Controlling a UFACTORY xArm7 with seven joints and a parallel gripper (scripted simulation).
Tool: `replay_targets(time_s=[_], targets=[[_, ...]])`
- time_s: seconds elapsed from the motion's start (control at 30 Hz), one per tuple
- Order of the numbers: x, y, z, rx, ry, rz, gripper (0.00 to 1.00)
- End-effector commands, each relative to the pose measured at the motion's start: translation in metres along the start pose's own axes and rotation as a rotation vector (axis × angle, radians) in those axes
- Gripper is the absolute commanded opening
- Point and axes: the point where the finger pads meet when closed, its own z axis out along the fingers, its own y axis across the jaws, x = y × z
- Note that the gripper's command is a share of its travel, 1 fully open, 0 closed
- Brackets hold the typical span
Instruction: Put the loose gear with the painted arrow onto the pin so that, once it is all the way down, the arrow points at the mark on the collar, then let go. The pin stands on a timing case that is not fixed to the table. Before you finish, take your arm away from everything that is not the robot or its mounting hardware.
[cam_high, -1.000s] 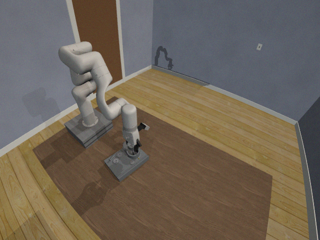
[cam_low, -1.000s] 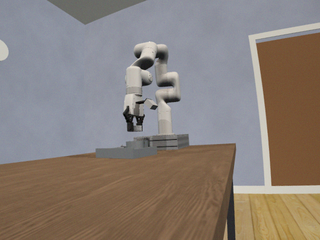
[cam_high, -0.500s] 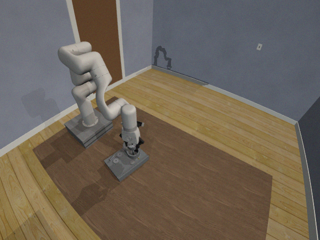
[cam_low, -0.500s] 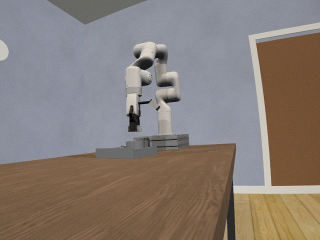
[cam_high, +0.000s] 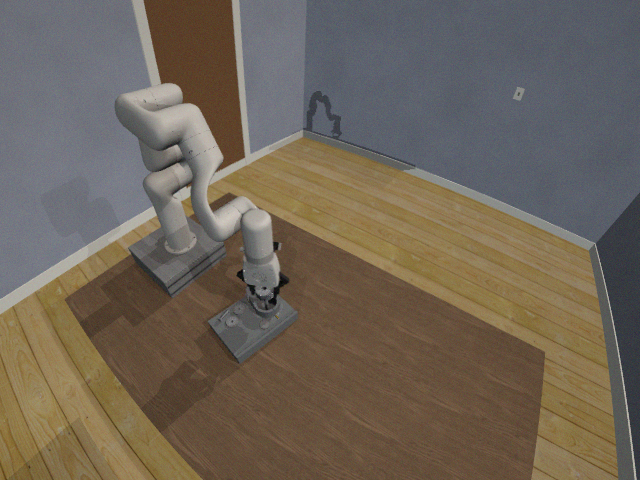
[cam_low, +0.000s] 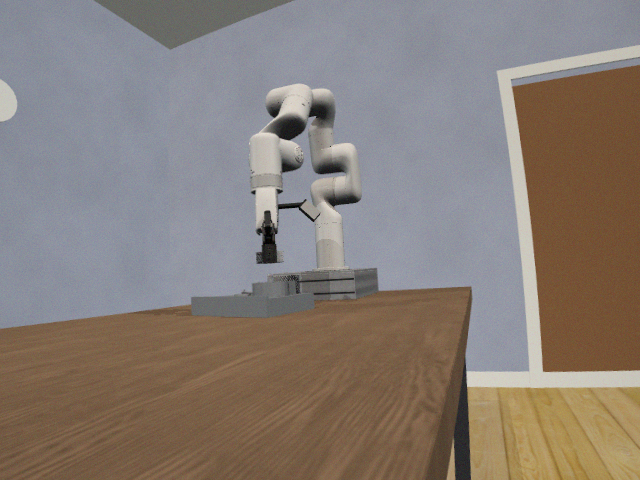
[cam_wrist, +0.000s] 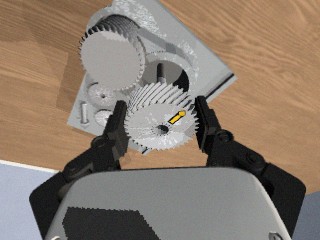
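My gripper (cam_wrist: 161, 109) (cam_high: 264, 304) (cam_low: 268, 254) is shut on the loose gear (cam_wrist: 150, 111) (cam_low: 260, 256), gripping its toothed rim from both sides. The gear's face is toward the wrist camera, and its yellow arrow (cam_wrist: 176, 117) points toward the right finger, slightly up in the view. The gear hangs a clear gap above the grey timing case (cam_wrist: 212, 67) (cam_high: 250, 343) (cam_low: 232, 305). The thin pin stands in a round collar recess just beyond the gear's upper edge in the wrist view. I cannot see the mark on the collar there.
A large fixed gear (cam_wrist: 110, 60) sits on the case to the left of the pin, with two small gears (cam_wrist: 100, 92) below it. The robot's base plinth (cam_high: 175, 263) (cam_low: 336, 284) stands behind the case. The table's edge (cam_low: 462, 335) drops off at the right.
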Motion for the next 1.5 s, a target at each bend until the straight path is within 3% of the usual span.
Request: replay_targets(time_s=[0.0,0.77,1.47], targets=[[-0.001,0.002,-0.002,-0.006,0.001,-0.031,0.0],[-0.001,0.002,-0.001,-0.006,0.001,-0.035,0.0],[-0.003,0.002,0.021,-0.006,0.001,-0.036,0.0]])
